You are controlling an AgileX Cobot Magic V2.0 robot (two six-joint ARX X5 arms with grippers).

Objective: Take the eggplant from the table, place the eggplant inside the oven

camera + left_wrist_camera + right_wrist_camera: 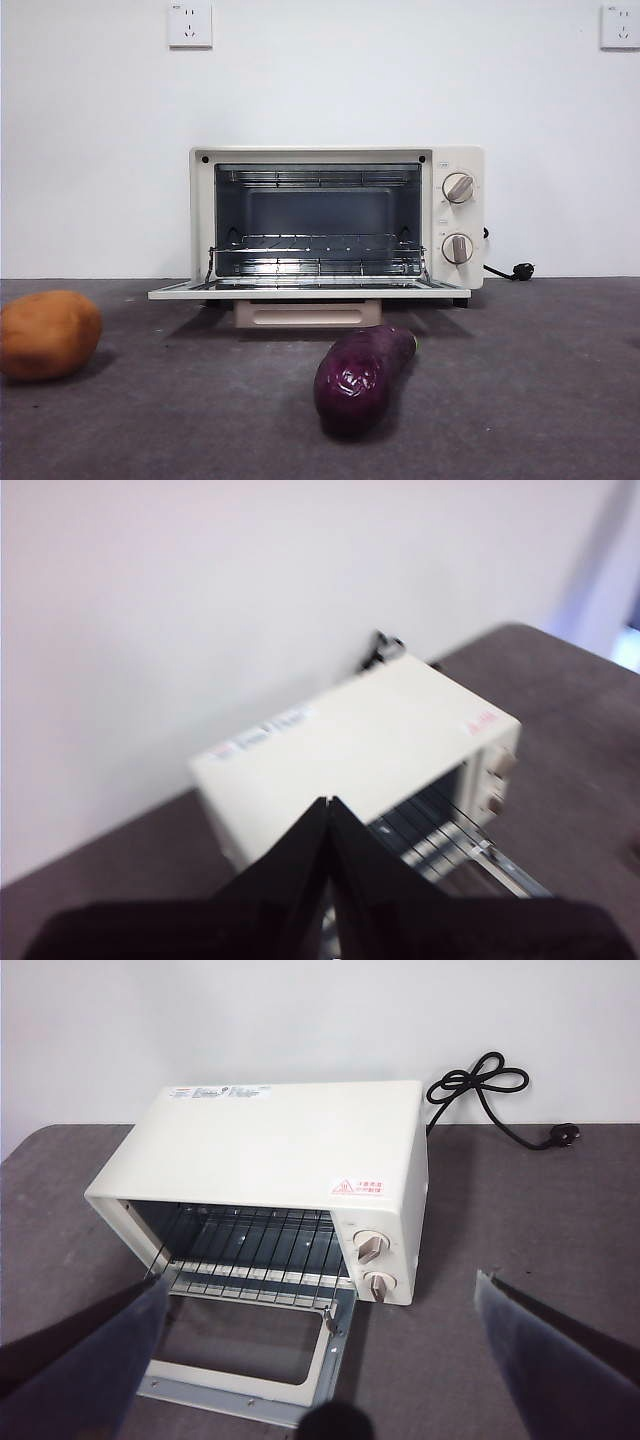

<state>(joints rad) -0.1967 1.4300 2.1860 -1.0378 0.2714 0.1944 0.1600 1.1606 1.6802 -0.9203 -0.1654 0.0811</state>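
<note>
The glossy purple eggplant [365, 375] lies on the dark grey table [540, 400], just in front of the oven [337, 220], with its green stem tip toward the oven. The cream oven's door [308, 291] hangs down open and the wire rack [318, 262] shows inside. No gripper appears in the front view. My right gripper [320, 1282] hovers high above the open door, jaws wide apart and empty; the eggplant is out of that picture. My left gripper [328, 805] is shut on nothing, up above the oven [370, 745], in a blurred picture.
An orange-brown potato-like lump [48, 335] rests on the table at the far left. The oven's black cord and plug [515, 271] trail off to its right by the white wall. Two knobs [458, 188] sit on the oven's right panel.
</note>
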